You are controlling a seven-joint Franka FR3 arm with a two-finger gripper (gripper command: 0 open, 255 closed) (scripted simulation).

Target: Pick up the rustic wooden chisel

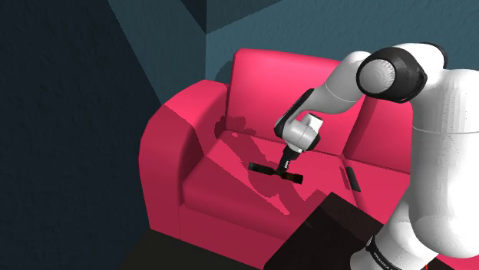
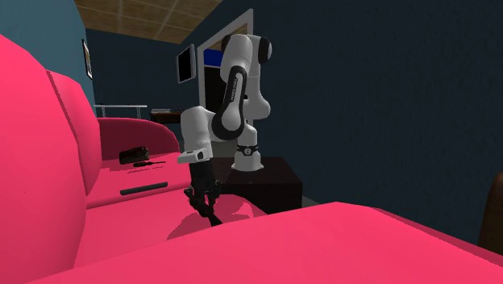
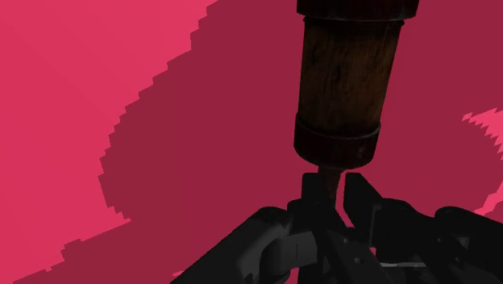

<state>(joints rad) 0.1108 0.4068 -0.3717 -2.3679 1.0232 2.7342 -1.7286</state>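
Sofa (image 1: 165,169): pink, spread over the shoulder view's left and middle, with dark blue walls behind it.
Chisel (image 1: 258,166): crosswise over the middle of the seat cushion. Its handle is dark brown wood with black bands. I cannot tell whether it touches the cushion.
Gripper (image 1: 288,167): points down at the seat, its fingers (image 3: 360,198) drawn narrow and clasping the chisel's thin neck.
Dark bar (image 1: 351,180): flat on the neighbouring cushion, well apart from the chisel.
Stand (image 1: 330,230): dark box, lower right.
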